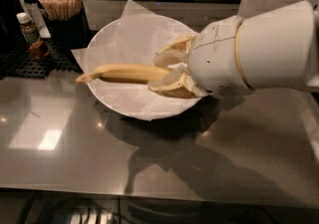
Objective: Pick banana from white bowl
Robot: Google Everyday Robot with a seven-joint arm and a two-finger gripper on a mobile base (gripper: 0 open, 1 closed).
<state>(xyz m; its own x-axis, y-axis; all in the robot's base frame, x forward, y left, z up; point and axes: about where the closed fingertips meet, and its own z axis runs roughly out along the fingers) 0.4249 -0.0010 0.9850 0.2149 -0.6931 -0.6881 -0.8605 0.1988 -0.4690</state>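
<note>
The banana [124,73] is yellow and unpeeled, lying level with its brownish stem pointing left past the bowl's rim. My gripper [164,71] is shut on the banana's right end, its pale fingers [167,57] above and below the fruit. The banana hangs lifted above the white bowl [99,96], which is lined with crinkled white paper [132,24] whose corners stick out over the rim. My white arm reaches in from the right and hides the bowl's right side.
A dark cup of wooden stir sticks [61,4] stands at the back left beside a small brown bottle [29,28] on a black mesh mat [25,61]. The grey counter [75,153] runs to the front.
</note>
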